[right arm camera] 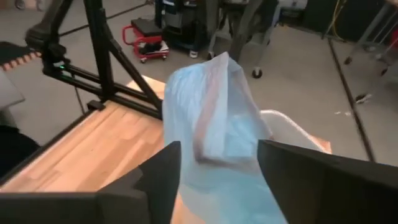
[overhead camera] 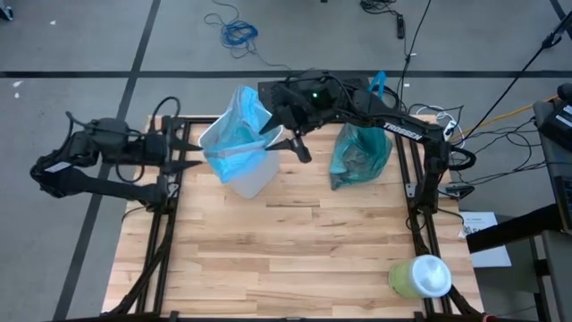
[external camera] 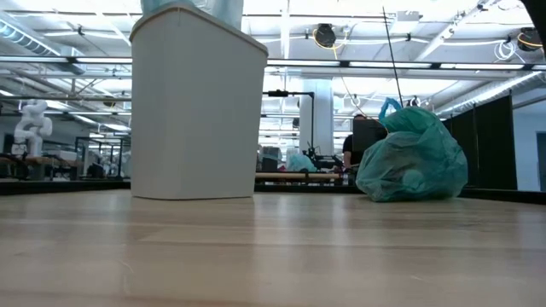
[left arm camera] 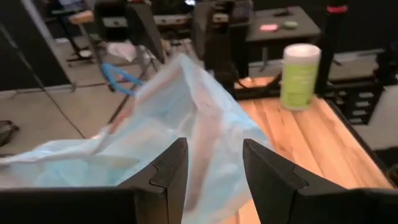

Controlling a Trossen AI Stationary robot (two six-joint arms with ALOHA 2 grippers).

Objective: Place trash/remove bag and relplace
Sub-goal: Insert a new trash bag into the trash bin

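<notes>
The white bin (overhead camera: 250, 182) (external camera: 196, 111) stands upright on the far left part of the table. The pale sky-blue bag (overhead camera: 237, 134) (left arm camera: 186, 106) (right arm camera: 211, 106) sits in its mouth, bunched and peaking above the rim. The full teal bag (overhead camera: 360, 154) (external camera: 414, 158) rests on its bottom to the right of the bin, with a blue handle sticking up. My left gripper (overhead camera: 198, 159) (left arm camera: 214, 146) is open at the bin's left side. My right gripper (overhead camera: 299, 150) (right arm camera: 217, 149) is open at the bin's right side. No loose scraps show.
A pale-green container with a white top (overhead camera: 420, 277) (left arm camera: 300, 74) stands at the table's near right corner. Bare wooden tabletop (overhead camera: 295, 250) stretches across the near half. Cables and stands lie on the floor beyond the far edge.
</notes>
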